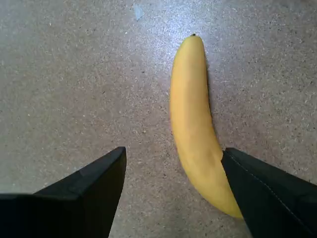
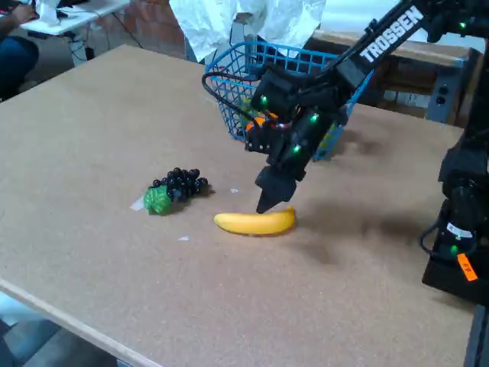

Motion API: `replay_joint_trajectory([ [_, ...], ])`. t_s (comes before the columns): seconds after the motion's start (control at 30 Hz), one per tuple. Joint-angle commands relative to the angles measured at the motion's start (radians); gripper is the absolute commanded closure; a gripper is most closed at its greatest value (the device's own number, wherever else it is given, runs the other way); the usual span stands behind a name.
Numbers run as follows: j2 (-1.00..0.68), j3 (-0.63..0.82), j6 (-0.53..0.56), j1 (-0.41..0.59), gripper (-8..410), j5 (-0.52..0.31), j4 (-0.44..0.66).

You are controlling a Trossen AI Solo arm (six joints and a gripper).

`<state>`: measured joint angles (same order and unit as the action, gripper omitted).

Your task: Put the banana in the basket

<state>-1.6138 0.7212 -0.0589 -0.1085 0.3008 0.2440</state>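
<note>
Wrist view. My jaws [image 1: 173,173] are spread wide and hold nothing. The banana [image 1: 192,119] lies flat on the tabletop [image 1: 74,74], lengthwise away from me, stem tip at the far end. Its near end runs beside my right finger [image 1: 267,193] and is partly hidden by it; whether they touch I cannot tell. My left finger [image 1: 94,193] stands well apart from the fruit, bare board between. Open board all round the far end; a small pale fleck [image 1: 138,11] near the top edge of the picture.

Fixed view. I hang over the banana [image 2: 254,222], fingertips low at its right half, arm [image 2: 367,46] slanting in from the upper right. The banana lies crosswise near the middle of the tabletop [image 2: 92,130], with a broad stretch of board between it and the front edge. The grape bunch [image 2: 174,187] with a round green thing beside it sits to the left, apart from the banana. The blue basket [image 2: 229,88] stands behind, near the far edge, partly hidden by my wrist; something orange shows inside. The arm base [image 2: 458,229] stands at the right edge. Nothing lies between banana and basket except my own jaws.
</note>
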Motion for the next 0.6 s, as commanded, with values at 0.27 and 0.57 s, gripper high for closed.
replay_joint_trajectory([
  [0.27, -0.113, 0.032, -0.092, 0.0, 133, 0.0, -0.013],
  [0.57, -0.25, 0.187, -0.132, -0.001, 133, -0.003, 0.017],
])
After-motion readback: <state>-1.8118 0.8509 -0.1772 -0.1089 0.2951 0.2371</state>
